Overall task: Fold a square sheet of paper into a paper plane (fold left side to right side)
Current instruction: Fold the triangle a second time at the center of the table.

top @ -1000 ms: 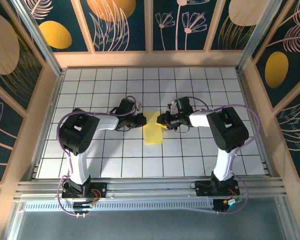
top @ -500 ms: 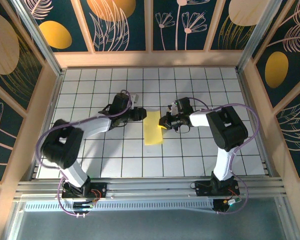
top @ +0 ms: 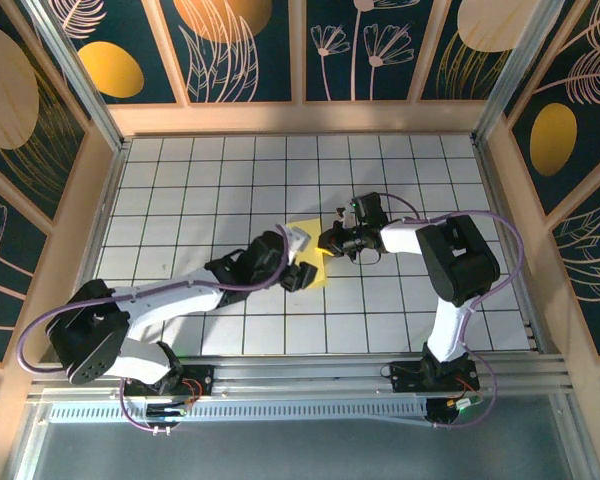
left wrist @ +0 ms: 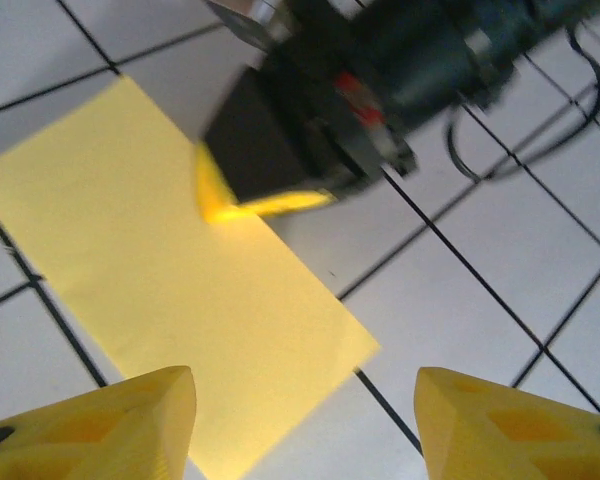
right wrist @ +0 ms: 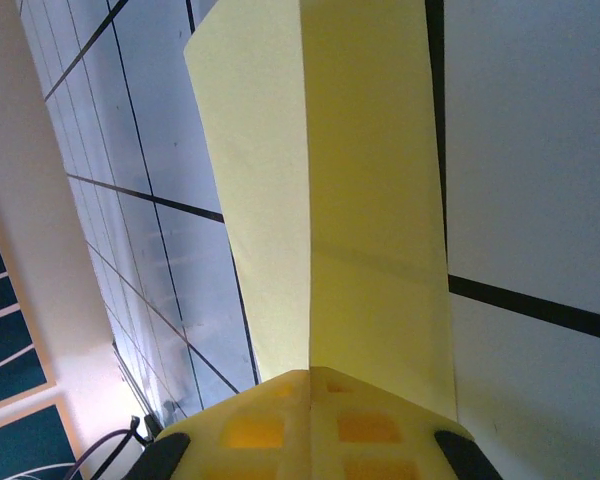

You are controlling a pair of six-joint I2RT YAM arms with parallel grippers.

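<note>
White arms (top: 170,295), black joints (top: 450,262), purple cables (top: 518,245), seemingly yellow claw pads (left wrist: 130,420).

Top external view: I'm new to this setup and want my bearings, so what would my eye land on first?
The bright yellow sheet of paper, folded into a narrow rectangle, stands out at the middle of the white grid table. The right end effector is shut on the sheet's right edge, while the left end effector hovers open over its near end.
</note>
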